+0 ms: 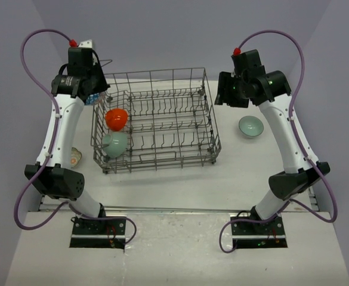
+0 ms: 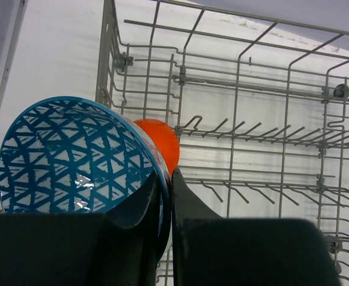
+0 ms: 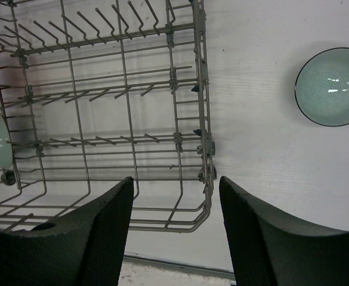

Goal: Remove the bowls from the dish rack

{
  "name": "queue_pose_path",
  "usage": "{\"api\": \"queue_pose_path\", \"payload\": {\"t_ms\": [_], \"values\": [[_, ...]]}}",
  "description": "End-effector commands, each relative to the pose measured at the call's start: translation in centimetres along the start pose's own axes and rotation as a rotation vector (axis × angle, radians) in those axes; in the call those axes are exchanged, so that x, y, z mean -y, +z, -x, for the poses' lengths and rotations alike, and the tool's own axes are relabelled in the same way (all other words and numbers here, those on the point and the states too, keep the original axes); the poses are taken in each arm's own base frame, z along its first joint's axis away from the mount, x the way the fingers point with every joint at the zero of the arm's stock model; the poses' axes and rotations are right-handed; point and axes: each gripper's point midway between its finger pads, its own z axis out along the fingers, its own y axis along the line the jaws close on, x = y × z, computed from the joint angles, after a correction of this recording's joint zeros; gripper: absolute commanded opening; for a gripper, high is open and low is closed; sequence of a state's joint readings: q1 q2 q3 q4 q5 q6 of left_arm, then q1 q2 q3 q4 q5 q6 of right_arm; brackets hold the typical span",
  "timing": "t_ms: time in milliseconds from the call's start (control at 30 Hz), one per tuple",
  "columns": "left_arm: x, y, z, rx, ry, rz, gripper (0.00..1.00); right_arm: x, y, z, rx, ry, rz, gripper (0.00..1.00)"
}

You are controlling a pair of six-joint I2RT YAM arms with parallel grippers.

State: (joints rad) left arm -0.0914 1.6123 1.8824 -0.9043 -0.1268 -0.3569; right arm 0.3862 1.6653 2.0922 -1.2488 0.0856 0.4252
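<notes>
White bench [image 1: 162,190], plain lavender walls behind. The dish rack [image 1: 156,119] sits mid-bench, its long axis running left to right.

Left gripper [image 2: 167,202]: pinching the rim of the blue bowl [image 2: 73,158], one finger inside the wall and one outside. The bowl hangs over the rack's far left corner, tilted, its mouth facing the left edge of the bench.

Right gripper [image 3: 177,232]: fingers partly open, holding nothing, above the rack's right end.

Other bowls:
- The orange bowl [image 1: 116,118] and a green bowl [image 1: 115,143] stand on edge between the tines at the rack's left end, the green one closer to the near edge.
- A second green bowl [image 1: 251,126] rests mouth-up on the bench, right of the rack and apart from it.
- A patterned bowl [image 1: 75,157] lies by the left edge, partly hidden behind the left arm.

Judgement: the step in hand is carrying the blue bowl out. Open bench lies to the gripper's left, past the rack's left wall. The orange bowl sits just beyond the blue one, so the bowl probably needs lifting before it is moved sideways. Both racked bowls are nearer the left arm.
</notes>
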Motion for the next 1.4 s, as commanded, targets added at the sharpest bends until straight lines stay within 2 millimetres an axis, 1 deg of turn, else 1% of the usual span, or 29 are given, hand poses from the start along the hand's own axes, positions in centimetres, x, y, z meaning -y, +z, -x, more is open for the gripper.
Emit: {"api": "queue_pose_path", "payload": {"t_ms": [0,133,167,267,300,400,433,467,500,533,567,600,667,700,733,867,900,933,1000,1067,1167,1267,1333,1367], "values": [[1.8,-1.4,4.0,0.119,-0.025,-0.090,0.00,-0.5,0.0,0.1,0.004,-0.021,0.020,0.60],[0.5,-1.3,4.5,0.134,-0.023,-0.015,0.00,-0.4,0.0,0.0,0.004,-0.024,0.018,0.60],[-0.3,-1.2,4.6,0.137,-0.025,0.017,0.00,-0.4,0.0,-0.1,0.002,-0.024,0.017,0.60],[-1.6,-1.1,5.0,0.147,-0.032,0.070,0.00,-0.2,0.3,-0.3,-0.006,-0.024,0.013,0.60],[-2.4,-1.2,5.5,0.158,-0.045,0.089,0.00,-0.3,0.1,-0.4,-0.005,-0.025,0.016,0.60],[-4.0,-0.7,5.9,0.159,-0.068,0.136,0.00,-0.2,0.3,-0.8,-0.018,-0.026,0.015,0.60],[-4.4,-0.1,5.8,0.151,-0.070,0.159,0.00,-0.1,0.3,-0.8,-0.018,-0.025,0.015,0.60],[-4.9,-0.1,6.2,0.159,-0.074,0.174,0.00,-0.3,0.2,-0.8,-0.020,-0.027,0.019,0.60],[-6.3,-0.1,6.5,0.164,-0.093,0.202,0.00,-0.4,0.2,-1.0,-0.022,-0.031,0.021,0.60],[-6.9,0.4,6.6,0.159,-0.104,0.221,0.00,-0.5,0.1,-0.9,-0.020,-0.030,0.026,0.60],[-8.1,0.6,6.9,0.161,-0.115,0.248,0.00,-0.6,0.1,-1.0,-0.023,-0.031,0.028,0.60],[-8.7,1.5,6.7,0.146,-0.117,0.265,0.00,-0.8,0.1,-1.2,-0.029,-0.032,0.034,0.60],[-9.9,2.7,6.3,0.128,-0.115,0.283,0.00,-1.0,0.1,-1.3,-0.032,-0.038,0.037,0.60],[-10.2,3.5,6.6,0.149,-0.114,0.285,0.00,-1.4,0.0,-1.4,-0.032,-0.046,0.042,0.60],[-10.5,3.8,6.6,0.155,-0.104,0.290,0.00,-1.6,-0.1,-1.4,-0.030,-0.049,0.047,0.60],[-13.4,7.0,4.2,0.074,-0.126,0.339,0.00,-2.0,-0.1,-1.5,-0.037,-0.056,0.055,0.60],[-13.8,8.0,3.4,0.052,-0.130,0.345,0.00,-2.0,-0.1,-1.5,-0.035,-0.056,0.056,0.60],[-14.0,8.4,3.2,0.051,-0.122,0.351,0.00,-2.0,-0.1,-1.5,-0.036,-0.057,0.054,0.60],[-14.5,9.9,1.9,0.025,-0.114,0.363,0.00,-2.0,0.0,-1.5,-0.037,-0.058,0.053,0.60],[-15.3,10.8,1.0,0.003,-0.113,0.388,0.00,-2.1,0.1,-1.5,-0.041,-0.058,0.053,0.60],[-16.2,12.6,-1.0,-0.051,-0.112,0.411,0.00,-2.1,0.2,-1.3,-0.039,-0.058,0.049,0.60],[-17.3,14.9,-3.9,-0.121,-0.111,0.438,0.00,-2.1,0.3,-1.2,-0.042,-0.060,0.048,0.60],[-17.7,15.8,-5.3,-0.150,-0.106,0.450,0.00,-2.1,0.3,-1.1,-0.038,-0.059,0.046,0.60],[-18.0,16.0,-5.7,-0.159,-0.109,0.458,0.00,-2.1,0.3,-1.2,-0.039,-0.061,0.045,0.60]]}}
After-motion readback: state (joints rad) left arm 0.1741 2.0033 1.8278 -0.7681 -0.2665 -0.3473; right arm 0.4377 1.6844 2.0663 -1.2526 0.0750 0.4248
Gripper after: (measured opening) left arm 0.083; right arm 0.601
